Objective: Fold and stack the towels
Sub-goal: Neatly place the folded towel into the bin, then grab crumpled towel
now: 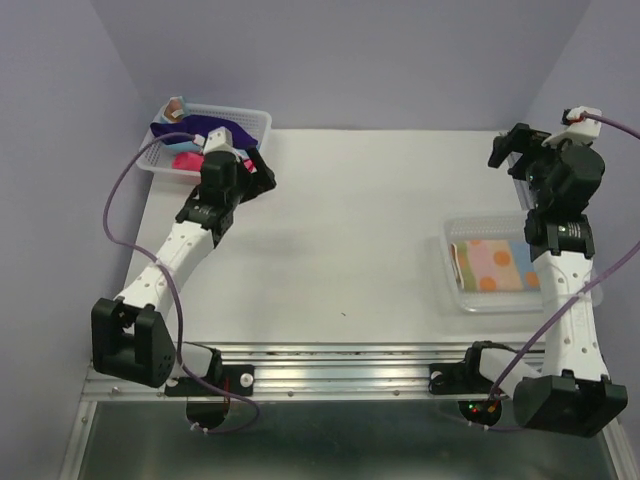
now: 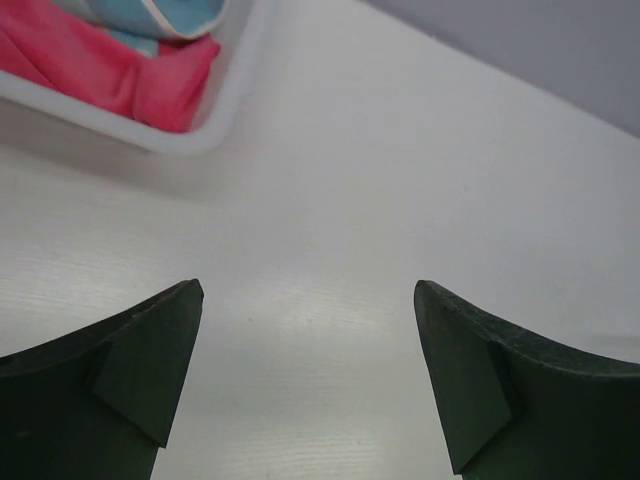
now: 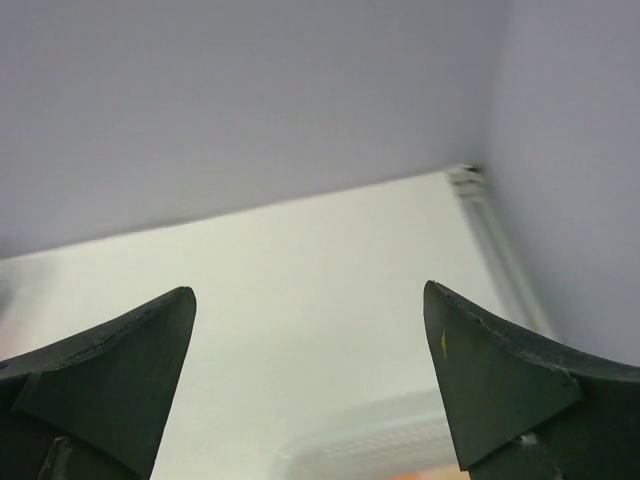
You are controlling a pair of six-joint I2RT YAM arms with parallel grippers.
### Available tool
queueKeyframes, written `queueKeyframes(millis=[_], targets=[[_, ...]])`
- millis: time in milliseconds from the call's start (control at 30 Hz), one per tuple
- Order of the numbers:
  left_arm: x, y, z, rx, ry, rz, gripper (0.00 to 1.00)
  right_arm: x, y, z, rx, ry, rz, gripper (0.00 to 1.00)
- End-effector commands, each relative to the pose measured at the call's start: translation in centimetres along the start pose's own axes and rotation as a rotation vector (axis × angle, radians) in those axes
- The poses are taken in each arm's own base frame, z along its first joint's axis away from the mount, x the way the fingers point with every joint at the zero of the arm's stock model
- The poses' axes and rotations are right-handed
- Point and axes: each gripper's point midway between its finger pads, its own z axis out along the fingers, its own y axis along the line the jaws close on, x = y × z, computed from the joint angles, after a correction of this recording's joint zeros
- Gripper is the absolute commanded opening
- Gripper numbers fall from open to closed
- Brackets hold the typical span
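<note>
At the upper left of the overhead view, a white mesh basket (image 1: 258,122) sat on the far corner of the table (image 1: 350,230) with a loose heap of towels in it. A dark navy-purple towel (image 1: 195,130) lay on top. A bright pink towel (image 1: 186,160) showed under it at the near side.

The left gripper (image 2: 310,290) hung over bare table just beside that basket, toward the middle of the frame. Its wrist view showed both fingers spread wide with nothing between them. In the upper left corner of that view the pink towel lay inside the basket's rim, with a light blue towel (image 2: 150,15) resting on it.

At the middle right of the overhead view stood a second basket (image 1: 450,240). It held a folded orange-yellow patterned towel (image 1: 495,265), partly hidden by the right arm.

The right gripper (image 3: 310,290) was at the upper right of the overhead view, beyond that basket and apart from it. Its fingers were also wide apart and held nothing. Only the table, the wall and a strip of basket rim along the bottom edge showed past them.
</note>
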Motion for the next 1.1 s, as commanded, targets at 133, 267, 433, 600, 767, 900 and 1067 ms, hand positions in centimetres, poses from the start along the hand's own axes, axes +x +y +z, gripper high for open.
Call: queueKeyframes(millis=[133, 267, 433, 600, 767, 900, 1067], targets=[[-12.7, 5.5, -0.2, -0.211, -0.193, -0.034, 0.99, 6.3, 15.1, 1.8, -0.488, 0.155, 0.307, 1.00], [-15.3, 11.3, 2.5, -0.335, -0.140, -0.070, 0.99, 12.0, 21.9, 2.3, -0.533, 0.279, 0.230, 1.00], [-16.2, 14.8, 6.7, -0.373, -0.084, -0.060, 0.99, 15.4, 22.7, 4.1, -0.462, 0.323, 0.209, 1.00], [-15.1, 18.1, 10.9, -0.444, 0.009, -0.041, 0.99, 17.7, 21.9, 4.8, -0.388, 0.360, 0.159, 1.00], [-14.8, 19.4, 12.6, -0.473, 0.040, -0.035, 0.91, 18.9, 20.8, 4.8, -0.342, 0.363, 0.137, 1.00], [-14.2, 19.5, 13.2, -0.457, 0.059, -0.038, 0.64, 18.9, 20.5, 4.9, -0.320, 0.374, 0.133, 1.00], [-13.7, 19.5, 12.6, -0.459, 0.081, -0.055, 0.00, 19.2, 19.7, 5.0, -0.275, 0.381, 0.131, 1.00]])
